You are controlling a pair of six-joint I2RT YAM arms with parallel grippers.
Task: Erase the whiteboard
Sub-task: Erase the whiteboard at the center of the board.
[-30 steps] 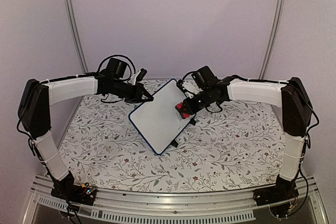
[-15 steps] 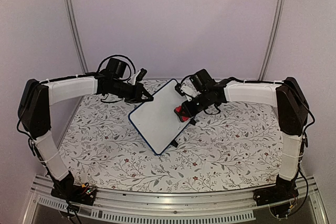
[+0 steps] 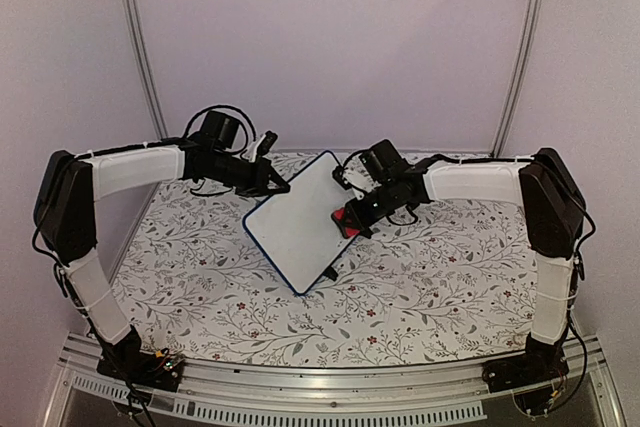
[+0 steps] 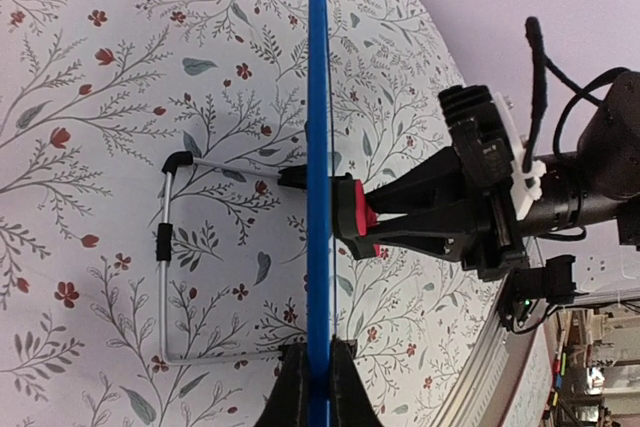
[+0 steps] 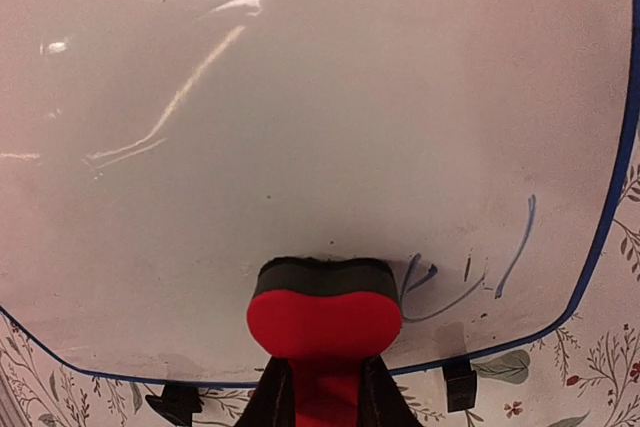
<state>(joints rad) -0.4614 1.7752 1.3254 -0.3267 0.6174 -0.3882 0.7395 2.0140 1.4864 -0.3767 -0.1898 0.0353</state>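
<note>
The whiteboard [image 3: 298,225] is held tilted above the table, with a blue frame and a mostly clean surface [image 5: 300,127]. A few blue pen strokes [image 5: 480,272] remain near its lower right corner. My left gripper [image 3: 282,188] is shut on the board's upper left edge; in the left wrist view the frame [image 4: 318,147] runs edge-on between its fingertips, with the gripper [image 4: 318,387] at the bottom. My right gripper [image 5: 323,392] is shut on a red eraser [image 5: 323,325]. The eraser's black felt face presses on the board just left of the strokes.
A floral tablecloth [image 3: 430,277] covers the table. A wire stand [image 4: 165,277] folds out behind the board, and two small black feet [image 5: 459,385] sit on its lower edge. Metal rails [image 3: 300,402] run along the near edge, and poles [image 3: 140,47] stand at the back corners.
My right gripper has slid the eraser a little left and down across the board. The left gripper keeps its hold and the board has barely shifted.
</note>
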